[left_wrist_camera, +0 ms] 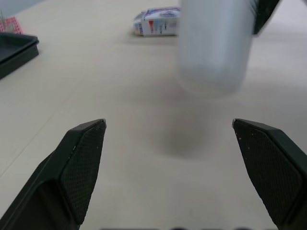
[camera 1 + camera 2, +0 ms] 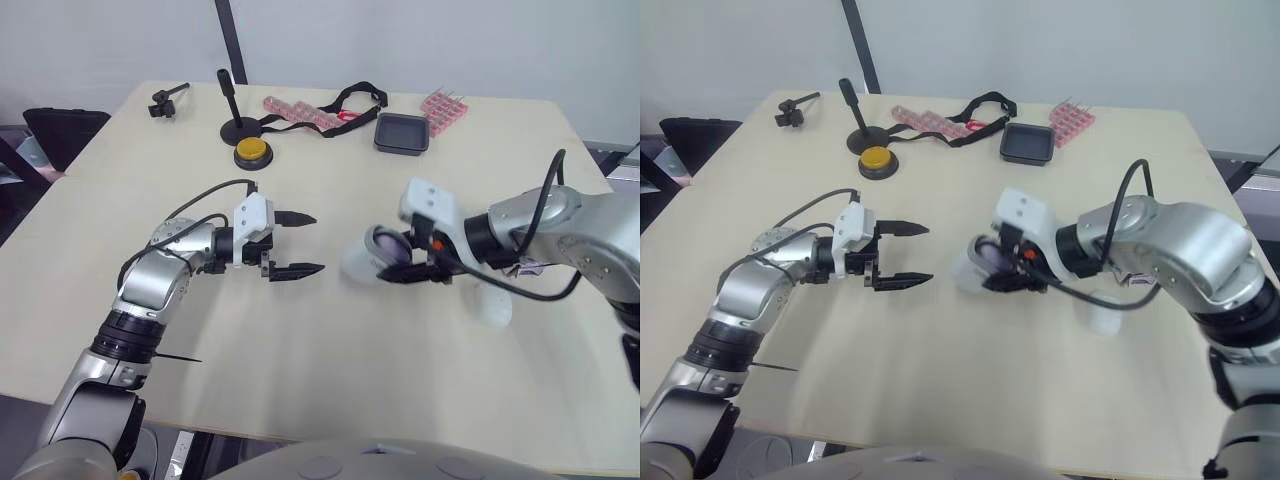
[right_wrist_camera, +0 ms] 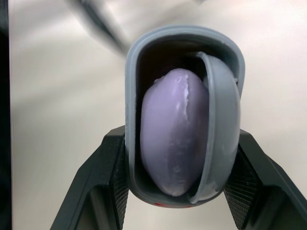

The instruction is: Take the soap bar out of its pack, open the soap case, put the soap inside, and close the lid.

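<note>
Our right claw (image 3: 181, 134) is clamped on the grey, round-cornered plastic soap case (image 3: 184, 36), one black textured finger pressed to each long side. The case is held just above the pale, matte counter (image 2: 300, 380), its open mouth turned back toward the wrist. Inside it we see the smooth lilac oval soap bar (image 3: 172, 129), filling most of the hollow, with a curved grey plastic piece (image 3: 218, 120) tucked in beside it. We cannot tell whether that piece is a lid or an inner tray.

Our left claw (image 2: 303, 243) hangs over the counter with its two fingers spread wide apart and nothing between them. The case sits straight ahead of that gap, near but not touching. Beyond the case, the small printed cardboard soap pack (image 1: 157, 21) lies on its side on the counter.

Along the far edge we see a shallow black square tray (image 2: 402, 133), a yellow round button on a black base (image 2: 252, 152), a black strap (image 2: 345, 100) and pink ridged strips (image 2: 298, 112).
</note>
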Robot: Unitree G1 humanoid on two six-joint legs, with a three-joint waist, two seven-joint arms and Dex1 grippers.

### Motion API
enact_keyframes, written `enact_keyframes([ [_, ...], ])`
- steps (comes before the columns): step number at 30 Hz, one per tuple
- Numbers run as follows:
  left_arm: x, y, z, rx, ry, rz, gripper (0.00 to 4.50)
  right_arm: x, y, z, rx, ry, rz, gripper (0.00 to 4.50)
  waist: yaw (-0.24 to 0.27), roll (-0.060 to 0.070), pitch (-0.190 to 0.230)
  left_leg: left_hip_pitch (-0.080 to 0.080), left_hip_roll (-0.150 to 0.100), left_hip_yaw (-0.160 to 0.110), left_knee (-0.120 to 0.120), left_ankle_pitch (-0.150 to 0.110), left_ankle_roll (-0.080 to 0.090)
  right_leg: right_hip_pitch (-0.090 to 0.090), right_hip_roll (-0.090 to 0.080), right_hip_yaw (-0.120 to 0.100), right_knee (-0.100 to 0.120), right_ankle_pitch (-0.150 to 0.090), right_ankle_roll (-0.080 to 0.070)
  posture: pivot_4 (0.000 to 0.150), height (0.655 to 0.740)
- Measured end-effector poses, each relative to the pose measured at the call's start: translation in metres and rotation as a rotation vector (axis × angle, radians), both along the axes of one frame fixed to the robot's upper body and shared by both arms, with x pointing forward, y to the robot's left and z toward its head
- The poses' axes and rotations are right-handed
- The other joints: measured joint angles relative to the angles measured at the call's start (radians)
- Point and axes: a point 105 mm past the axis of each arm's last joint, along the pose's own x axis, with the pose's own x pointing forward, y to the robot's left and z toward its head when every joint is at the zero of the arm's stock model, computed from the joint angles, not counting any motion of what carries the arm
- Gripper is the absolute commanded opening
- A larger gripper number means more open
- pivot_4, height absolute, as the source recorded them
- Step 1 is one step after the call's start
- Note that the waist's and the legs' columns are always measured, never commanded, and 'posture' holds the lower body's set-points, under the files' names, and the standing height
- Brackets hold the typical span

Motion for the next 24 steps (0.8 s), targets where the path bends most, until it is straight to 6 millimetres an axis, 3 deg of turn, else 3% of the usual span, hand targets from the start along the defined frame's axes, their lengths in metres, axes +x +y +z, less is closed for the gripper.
enact_keyframes([
  [3, -0.001, -0.011, 0.002, -0.026, 0.013, -0.021, 4.49, 0.002, -0.005, -0.014, -0.173, -0.080, 0.107, 2.16, -0.005, 0.000, 0.001, 0.000, 0.000, 0.000, 0.001, 0.000, 0.000, 0.000, 0.000, 0.000, 0.000, 0.000, 0.000, 0.150, 0.7395],
  [6, -0.004, -0.030, 0.004, -0.062, 0.018, -0.064, 4.49, 0.014, -0.003, -0.014, -0.235, -0.155, 0.162, 2.16, -0.010, -0.001, 0.001, 0.000, 0.000, 0.000, 0.002, 0.000, 0.000, 0.000, -0.001, 0.001, 0.001, 0.000, 0.000, 0.150, 0.7395],
  [12, -0.008, -0.050, 0.001, -0.073, 0.021, -0.108, 4.49, 0.032, -0.001, -0.021, -0.270, -0.182, 0.146, 2.16, -0.012, -0.001, 0.001, -0.001, 0.000, 0.000, 0.003, 0.000, 0.001, 0.000, 0.000, 0.001, 0.004, 0.000, 0.000, 0.150, 0.7395],
  [24, -0.003, -0.070, -0.011, -0.023, -0.011, -0.138, 4.49, 0.029, 0.013, -0.024, -0.258, -0.167, 0.164, 2.16, -0.007, -0.001, 0.001, 0.000, 0.000, 0.000, 0.005, 0.001, 0.002, 0.000, 0.000, 0.002, 0.006, 0.000, 0.000, 0.150, 0.7395],
])
